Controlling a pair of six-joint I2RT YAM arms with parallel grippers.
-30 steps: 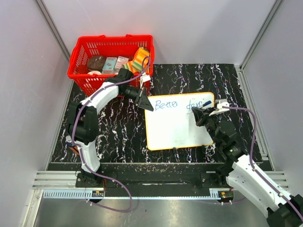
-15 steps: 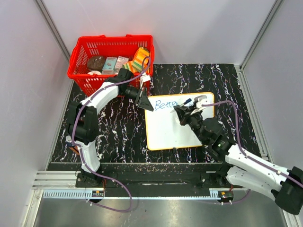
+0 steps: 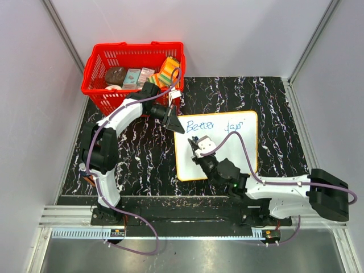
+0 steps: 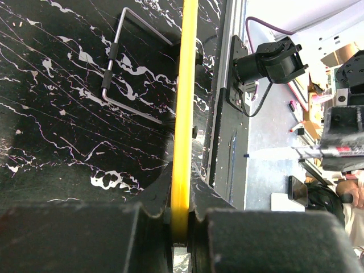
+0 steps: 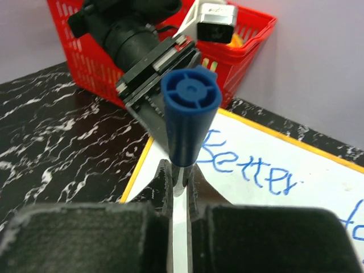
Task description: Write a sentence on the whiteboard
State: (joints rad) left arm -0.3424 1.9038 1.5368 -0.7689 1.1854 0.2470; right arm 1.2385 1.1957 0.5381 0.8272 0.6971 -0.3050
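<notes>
The whiteboard (image 3: 227,151) is held tilted over the black marbled table, with a yellow-orange rim. The sentence (image 3: 215,125) runs along its top in blue, "Better days". My left gripper (image 3: 175,125) is shut on the board's top left corner; in the left wrist view the yellow rim (image 4: 183,114) sits pinched between the jaws at my left gripper (image 4: 180,219). My right gripper (image 3: 200,145) hovers over the board's left part, under the word "Better" (image 5: 253,168). It is shut on a blue marker (image 5: 189,116) whose blue end faces the wrist camera at my right gripper (image 5: 180,170).
A red basket (image 3: 98,79) with several packets stands at the back left, just behind the left arm. The right arm reaches low across the near edge from the right. A metal wire stand (image 4: 122,74) shows on the table in the left wrist view.
The right gripper with the marker has swept left across the board, from the word "days" at the right to the left part below "Better". The left arm has not moved.
</notes>
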